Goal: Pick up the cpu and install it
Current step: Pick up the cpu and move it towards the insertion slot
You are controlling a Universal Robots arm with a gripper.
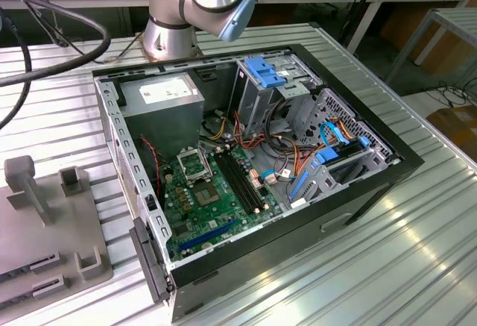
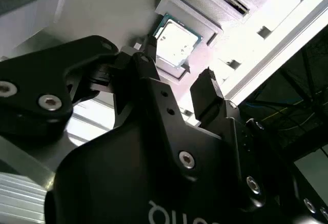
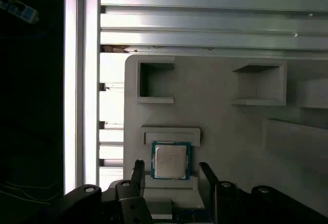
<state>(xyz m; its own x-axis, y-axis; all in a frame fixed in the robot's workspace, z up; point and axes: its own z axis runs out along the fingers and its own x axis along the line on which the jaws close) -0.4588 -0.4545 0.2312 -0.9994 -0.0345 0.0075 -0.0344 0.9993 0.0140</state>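
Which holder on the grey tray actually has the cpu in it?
The low framed seat straddled by the open gripper holds the cpu; the square pocket and the wider pocket beyond stand empty.

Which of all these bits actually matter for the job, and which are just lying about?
For the job: cpu, open claw flanking it, grey holder tray, motherboard socket.
Just there: power supply, blue drive cage, memory slots, cables.

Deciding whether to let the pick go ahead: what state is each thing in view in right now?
cpu: lying flat in its recess on the grey tray, not gripped.
gripper: open, straddling the cpu.
computer case: open, side panel off.
socket: empty, no chip seated.
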